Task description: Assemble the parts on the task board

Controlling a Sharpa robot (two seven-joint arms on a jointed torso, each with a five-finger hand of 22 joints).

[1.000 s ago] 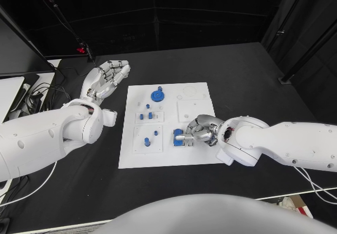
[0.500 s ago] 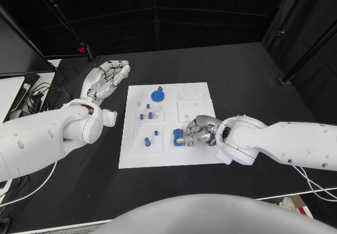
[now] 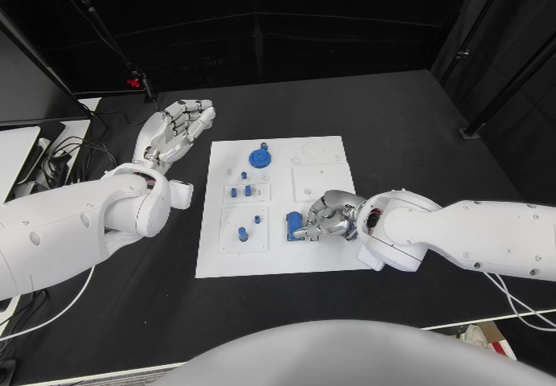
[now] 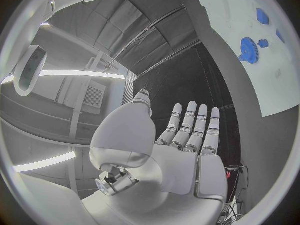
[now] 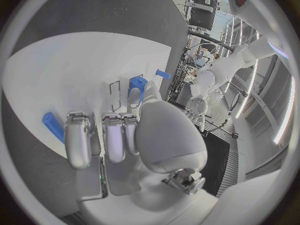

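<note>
The white task board (image 3: 278,257) lies mid-table. On it are a blue gear (image 3: 261,158), small blue pegs (image 3: 246,190) and further blue pieces (image 3: 243,234) in the left-hand sockets. My right hand (image 3: 330,217) is curled over the board's lower middle, and its fingertips pinch a blue block (image 3: 293,224) that stands on the board. In the right wrist view the right hand (image 5: 134,130) has its thumb and a finger closed by the blue block (image 5: 135,80), with another blue piece (image 5: 53,126) beside the outer fingers. My left hand (image 3: 176,129) hovers flat, fingers spread, left of the board, holding nothing.
Cables and a white device (image 3: 23,161) lie at the table's left edge. A black stand foot (image 3: 472,130) sits at the right. The left wrist view shows the left hand (image 4: 181,140) spread, with the gear (image 4: 249,49) on the board (image 4: 250,5) beyond.
My right hand has shifted very slightly on the blue block, which still stands in the same place on the board. The left arm has not moved.
</note>
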